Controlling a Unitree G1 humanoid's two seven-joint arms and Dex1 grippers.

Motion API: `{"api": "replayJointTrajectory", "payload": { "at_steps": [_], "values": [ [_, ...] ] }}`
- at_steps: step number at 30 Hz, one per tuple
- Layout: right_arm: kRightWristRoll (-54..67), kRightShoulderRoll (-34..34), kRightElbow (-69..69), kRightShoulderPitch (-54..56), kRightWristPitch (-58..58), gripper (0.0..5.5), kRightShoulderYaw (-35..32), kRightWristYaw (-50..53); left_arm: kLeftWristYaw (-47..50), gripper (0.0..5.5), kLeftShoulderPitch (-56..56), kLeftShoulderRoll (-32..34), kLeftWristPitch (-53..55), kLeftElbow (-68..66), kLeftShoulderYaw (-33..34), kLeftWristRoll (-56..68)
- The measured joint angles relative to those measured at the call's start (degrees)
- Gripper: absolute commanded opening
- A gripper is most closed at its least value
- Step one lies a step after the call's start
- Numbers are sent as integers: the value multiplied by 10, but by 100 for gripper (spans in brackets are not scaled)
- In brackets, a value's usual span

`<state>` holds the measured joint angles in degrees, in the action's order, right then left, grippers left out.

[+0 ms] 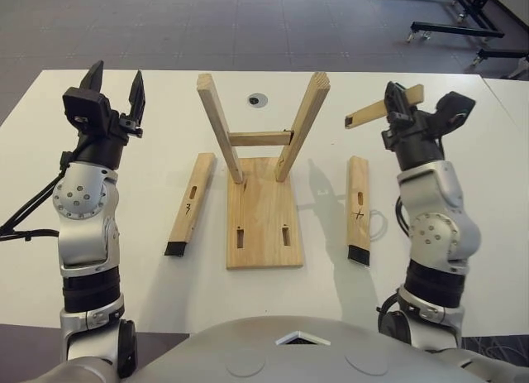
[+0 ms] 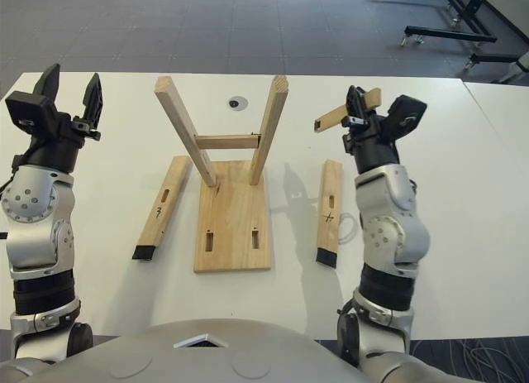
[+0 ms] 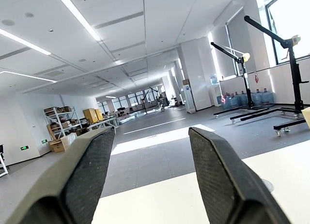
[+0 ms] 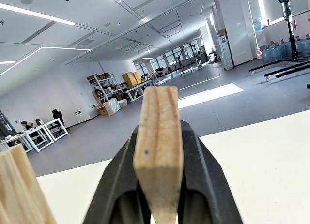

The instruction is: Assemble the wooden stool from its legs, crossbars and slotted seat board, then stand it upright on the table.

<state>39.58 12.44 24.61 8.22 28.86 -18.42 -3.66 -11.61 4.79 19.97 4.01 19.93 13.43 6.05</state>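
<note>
The slotted seat board (image 1: 263,222) lies flat at the table's middle. Two legs (image 1: 218,126) stand in its far slots, joined by a crossbar (image 1: 259,138). One loose leg (image 1: 190,203) lies left of the board, another loose leg (image 1: 357,208) lies right of it. My right gripper (image 1: 402,110) is raised at the right, shut on a second crossbar (image 1: 383,108) whose end (image 4: 157,137) sticks out between the fingers. My left gripper (image 1: 114,89) is held up at the left, open and empty, fingers (image 3: 220,178) spread apart.
A small round grommet (image 1: 258,99) sits in the table behind the standing legs. A thin shadow loops by the right loose leg. Black wheeled stands (image 1: 463,19) are on the floor beyond the far right corner.
</note>
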Motion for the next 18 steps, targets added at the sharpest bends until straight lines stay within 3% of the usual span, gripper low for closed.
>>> {"api": "replayJointTrajectory", "payload": {
  "at_steps": [6,18],
  "values": [
    [39,43,10,-97,59,39,-52,-15,13,277,-39,-12,1,24,6,-3],
    [90,36,105,-190,122,39,-33,9,18,277,-66,-13,11,48,20,-4]
  ]
}}
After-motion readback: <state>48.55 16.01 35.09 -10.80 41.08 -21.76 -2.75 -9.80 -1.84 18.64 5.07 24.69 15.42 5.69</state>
